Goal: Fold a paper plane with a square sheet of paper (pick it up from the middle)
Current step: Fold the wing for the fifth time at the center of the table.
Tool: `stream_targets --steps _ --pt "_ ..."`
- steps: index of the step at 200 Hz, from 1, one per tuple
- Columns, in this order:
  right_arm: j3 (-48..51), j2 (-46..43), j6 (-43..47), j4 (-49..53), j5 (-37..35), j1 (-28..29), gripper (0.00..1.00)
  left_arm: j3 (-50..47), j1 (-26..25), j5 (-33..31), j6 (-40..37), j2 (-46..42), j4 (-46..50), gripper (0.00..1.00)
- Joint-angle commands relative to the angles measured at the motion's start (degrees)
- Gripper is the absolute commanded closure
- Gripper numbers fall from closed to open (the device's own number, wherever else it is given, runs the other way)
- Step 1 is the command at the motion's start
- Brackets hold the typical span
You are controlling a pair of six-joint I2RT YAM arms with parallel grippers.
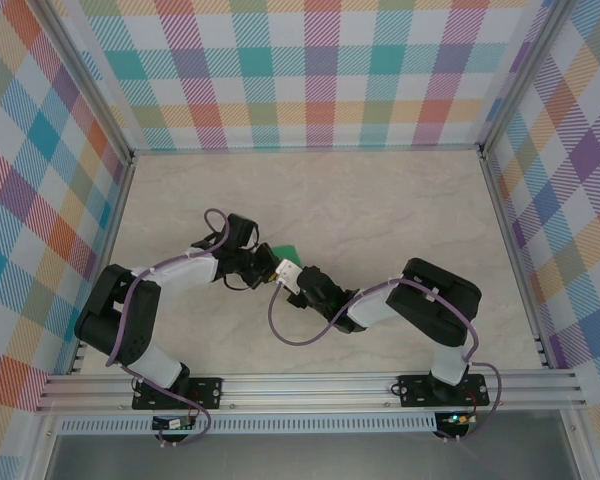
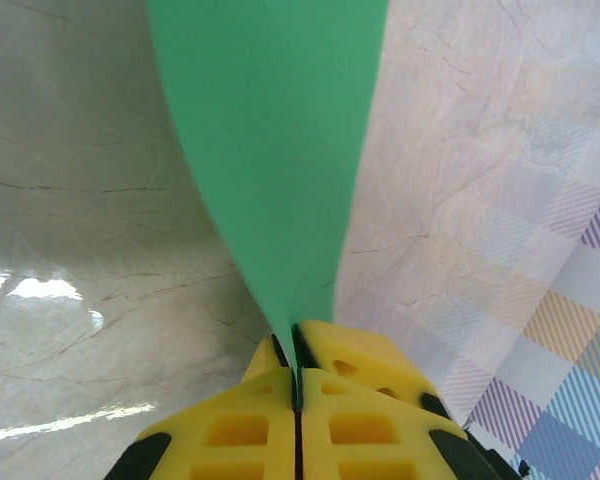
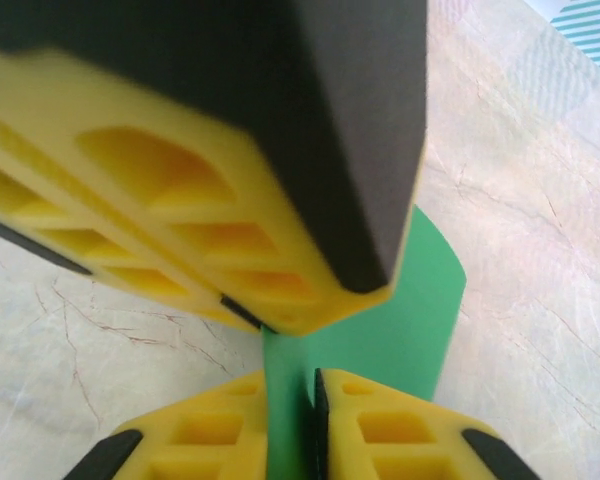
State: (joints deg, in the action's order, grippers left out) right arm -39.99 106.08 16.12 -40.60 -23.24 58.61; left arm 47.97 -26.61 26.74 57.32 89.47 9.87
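Observation:
The square sheet of paper [image 1: 286, 249] is bright green and held off the table between both arms at mid-table. In the left wrist view the paper [image 2: 280, 150] narrows to a point where my left gripper [image 2: 298, 385] is shut on it. My right gripper [image 3: 310, 425] has its yellow fingers closing on a curved fold of the paper [image 3: 405, 320]. A finger of the left gripper [image 3: 230, 190] looms just above it, almost touching. Seen from the top, the left gripper [image 1: 263, 264] and right gripper [image 1: 298, 280] meet tip to tip. Most of the paper is hidden under them, so I cannot tell whether it has a paper plane's shape.
The pale marble tabletop [image 1: 380, 210] lies under the arms. Checked walls [image 1: 310, 70] close it in at the back and both sides. An aluminium rail [image 1: 310, 385] runs along the near edge, and purple cables [image 1: 300, 335] loop off the wrists.

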Motion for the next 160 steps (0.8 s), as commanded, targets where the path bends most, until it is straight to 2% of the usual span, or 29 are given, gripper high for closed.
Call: stream_targets --steps 1,18,39,62,81,127,160 --pt "-1.0 0.5 0.4 -1.7 -1.7 0.0 0.86 2.9 -0.4 -1.4 -0.9 -2.5 4.0 0.87" --pt "-0.6 0.0 -0.8 -1.6 -1.4 -0.3 0.89 4.1 0.7 -2.5 -1.9 -3.0 5.6 0.79" --pt "0.1 -1.6 -3.3 -0.6 0.6 -0.8 0.91 5.0 3.2 -3.6 -3.7 -4.4 9.9 0.65" --pt "1.1 -4.1 -8.5 1.4 6.0 -2.8 0.91 5.6 6.3 -5.4 -6.0 -6.8 13.1 0.54" --pt "1.3 -5.6 -13.5 3.9 11.6 -4.2 0.91 4.5 8.1 -5.7 -6.9 -8.9 13.4 0.49" --pt "0.6 -6.9 -23.5 8.2 21.7 -7.0 0.91 -3.5 8.2 -3.1 -5.9 -13.7 3.8 0.46" --pt "-0.6 -5.6 -28.3 10.0 25.8 -7.5 0.9 -9.7 7.6 0.5 -4.7 -14.8 -3.3 0.54"
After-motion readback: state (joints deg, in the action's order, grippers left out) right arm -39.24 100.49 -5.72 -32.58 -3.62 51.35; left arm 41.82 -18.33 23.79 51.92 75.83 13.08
